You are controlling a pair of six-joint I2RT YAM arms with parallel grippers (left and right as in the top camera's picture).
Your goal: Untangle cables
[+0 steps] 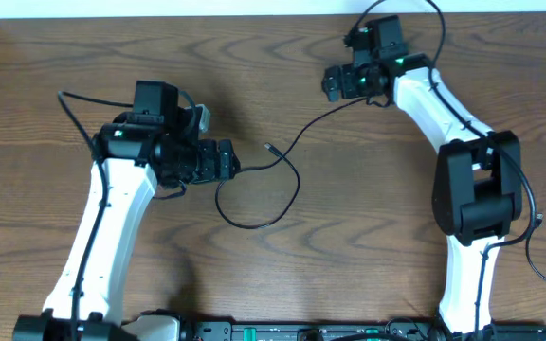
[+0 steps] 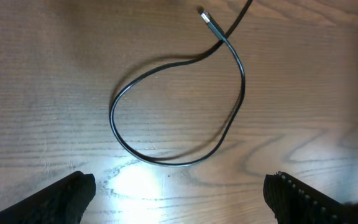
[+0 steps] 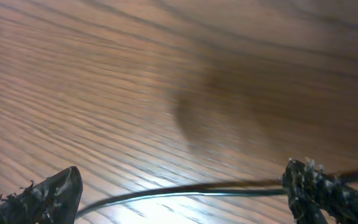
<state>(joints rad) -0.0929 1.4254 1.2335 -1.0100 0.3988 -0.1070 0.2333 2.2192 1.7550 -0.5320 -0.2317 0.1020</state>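
Bare counter (image 1: 377, 223) open right of the cable loop (image 2: 242, 87), clear wood inside the loop, left hand (image 1: 233, 161) crowding its left edge, right hand (image 1: 335, 85) over the cable well beyond the loop's right.

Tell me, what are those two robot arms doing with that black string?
They are sorting out a thin black cable lying on the wooden table. The left gripper is open beside the cable's loop, which crosses itself near its plug end. The right gripper is open too, with the cable's far stretch running between its fingers. Neither is gripping it.
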